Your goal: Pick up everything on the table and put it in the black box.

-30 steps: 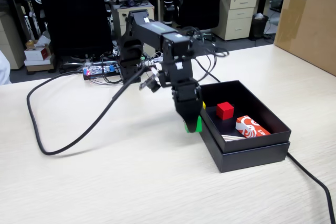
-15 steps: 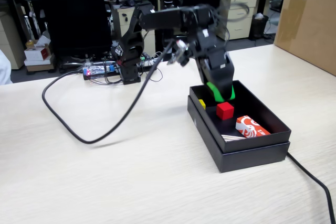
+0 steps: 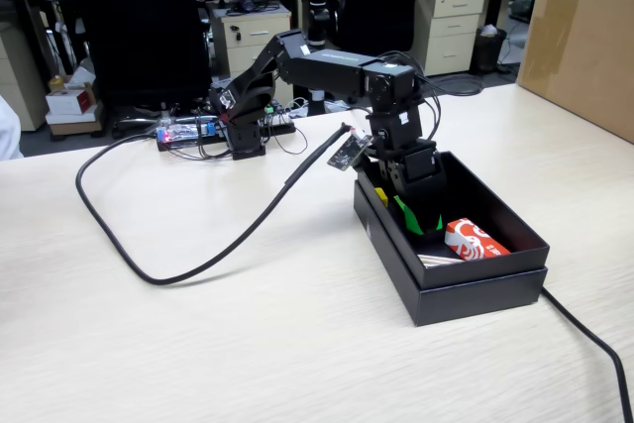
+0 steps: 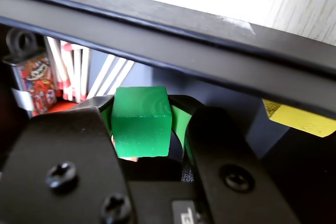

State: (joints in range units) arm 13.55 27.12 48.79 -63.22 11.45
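Observation:
In the wrist view the bright green cube (image 4: 140, 121) sits between the two green-padded jaws of my gripper (image 4: 144, 106), with a pad against each side, so the gripper is shut on it. In the fixed view the gripper (image 3: 421, 225) is lowered inside the black box (image 3: 475, 284), near its back left part, and only slivers of green show around the black jaw. The box's stepped rim (image 4: 157, 30) runs across the top of the wrist view. I cannot tell whether the cube touches the box floor. The beige table (image 3: 248, 344) lies around the box.
Inside the box lie a small yellow cube (image 3: 381, 195) (image 4: 299, 119) and a red-and-white printed pack (image 3: 474, 238) (image 4: 37, 77). A thick black cable (image 3: 149, 269) loops over the table on the left. A big brown carton (image 3: 584, 37) stands at the back right.
The arm carried the green cube from the table left of the box to above the box, then lowered it inside. The red cube is now hidden behind the gripper.

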